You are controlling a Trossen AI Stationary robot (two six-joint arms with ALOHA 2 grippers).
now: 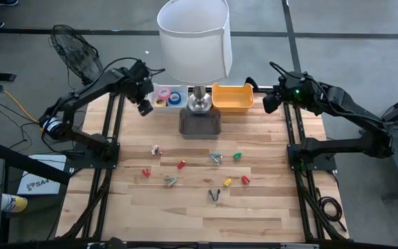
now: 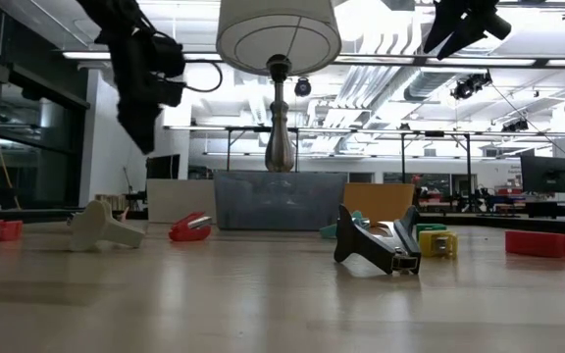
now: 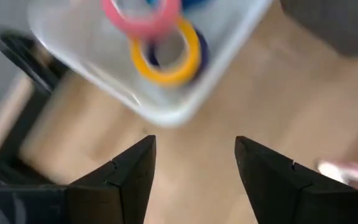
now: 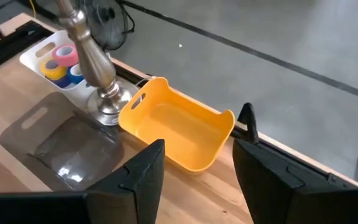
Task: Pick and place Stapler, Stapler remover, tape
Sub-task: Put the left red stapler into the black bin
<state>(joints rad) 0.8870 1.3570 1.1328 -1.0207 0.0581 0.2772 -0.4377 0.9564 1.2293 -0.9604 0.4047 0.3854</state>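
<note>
The left gripper (image 1: 144, 108) hangs open and empty beside the white tray (image 1: 159, 104) holding tape rolls (image 1: 175, 99). The right gripper (image 1: 270, 104), also open, hovers near the yellow bin (image 1: 232, 97).

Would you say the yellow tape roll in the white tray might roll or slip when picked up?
The yellow tape roll lies flat in the white tray, so it probably won't roll. Its smooth ring looks light and may slip; gripping through the open centre seems safer.

Blurred tape rolls (image 3: 160, 43) in cut-off white tray (image 3: 185, 106) — tabletop visible
</note>
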